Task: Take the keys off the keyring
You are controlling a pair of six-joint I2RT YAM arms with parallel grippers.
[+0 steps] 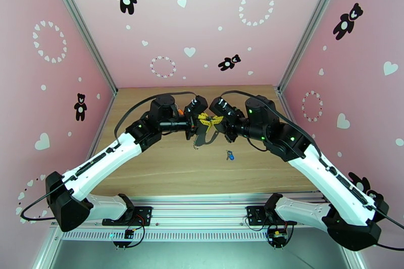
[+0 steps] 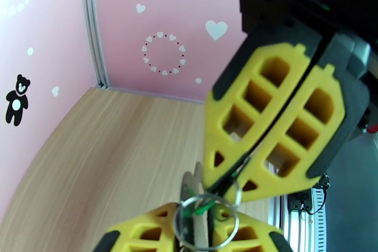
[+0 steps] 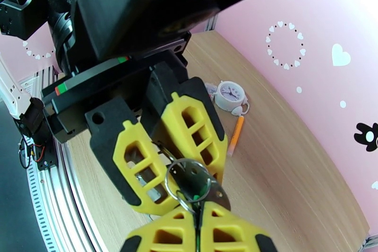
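Note:
Both grippers meet fingertip to fingertip above the middle of the table. My left gripper (image 1: 200, 121) (image 2: 196, 227) (image 3: 176, 190) is shut on the keyring's tab end. The keyring's black strap loop (image 1: 202, 137) hangs below it. The thin metal ring (image 2: 206, 222) (image 3: 187, 184) sits between the two sets of yellow fingers, with a green-tagged key (image 2: 202, 207) (image 3: 200, 192) hanging on it. My right gripper (image 1: 218, 121) (image 2: 226, 186) (image 3: 198, 209) has its jaws pressed together on the green-tagged key. A blue-tagged key (image 1: 230, 155) lies loose on the wooden table (image 1: 166, 169).
In the right wrist view a small white clock (image 3: 230, 94) and an orange pen (image 3: 235, 135) lie on the table near the pink wall. Pink walls enclose the table on three sides. The metal rail (image 1: 202, 204) with the arm bases runs along the near edge.

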